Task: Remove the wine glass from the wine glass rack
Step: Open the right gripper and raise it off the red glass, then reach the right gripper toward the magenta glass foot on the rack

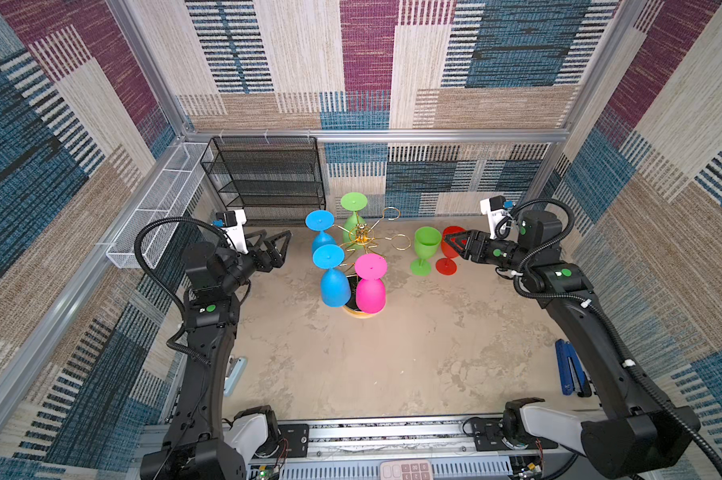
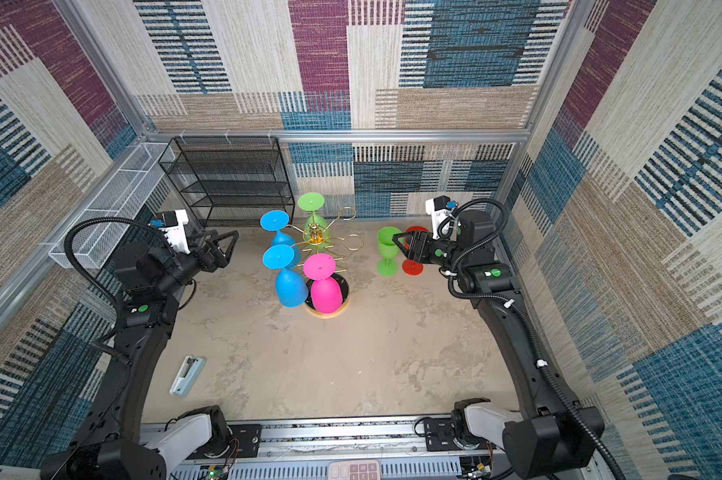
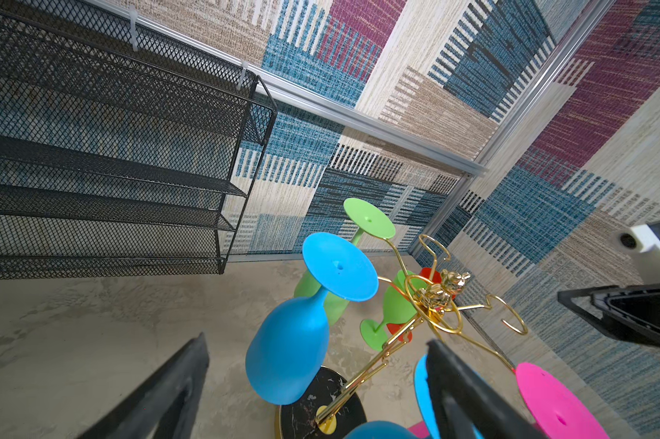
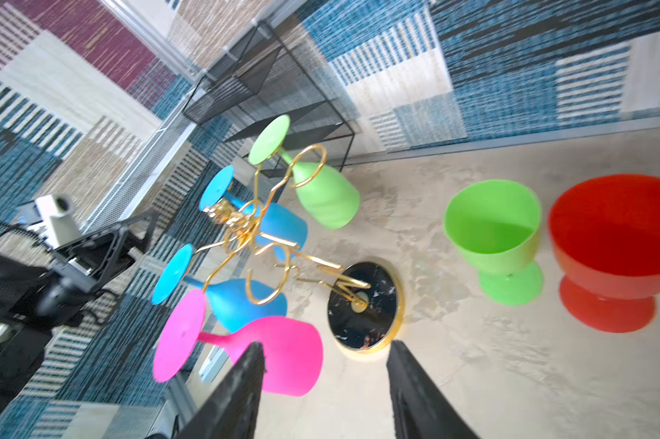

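The wine glass rack (image 1: 361, 237) (image 2: 315, 237) (image 3: 435, 296) (image 4: 237, 224), gold wire on a round black base (image 4: 362, 304), stands mid-table. Upside down on its arms hang a green wine glass (image 1: 353, 203), two blue ones (image 1: 322, 232) (image 1: 334, 286) and a pink one (image 1: 370, 293) (image 4: 283, 353). Two arm rings are bare. To the right of the rack, a green glass (image 1: 426, 245) (image 4: 495, 235) and a red glass (image 1: 447, 266) (image 4: 617, 243) stand upright on the table. My right gripper (image 1: 446, 243) (image 4: 325, 344) is open high above the table, holding nothing. My left gripper (image 1: 278, 235) (image 3: 317, 342) is open, left of the rack.
A black mesh shelf (image 1: 263, 178) stands against the back wall and a white wire basket (image 1: 159, 208) runs along the left wall. A pale blue object (image 2: 186, 374) lies near the left arm, a dark blue one (image 1: 567, 370) by the right arm.
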